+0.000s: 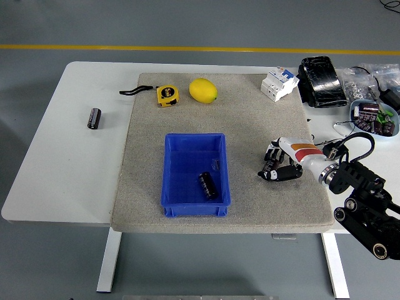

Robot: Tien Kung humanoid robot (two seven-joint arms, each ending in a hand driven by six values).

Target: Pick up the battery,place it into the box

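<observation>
head view | right hand (pixel 279 166) low over the mat (pixel 250 125), fingers loosely curled around a dark battery | blue box (pixel 195 175) to its left, one battery (pixel 207 185) inside | third battery (pixel 94 117) far left on table (pixel 62 162)

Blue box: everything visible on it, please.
The blue box is an open-topped rectangular bin, apparently moulded plastic with a thickened rim, sitting upright on the grey mat, towards its near edge and left of centre. One dark cylindrical battery lies on its side on the box floor, near the front right corner, angled slightly. A faint pale mark shows on the inner right wall. Nothing else touches the box; the right hand is over the mat to its right, clear of it.
</observation>
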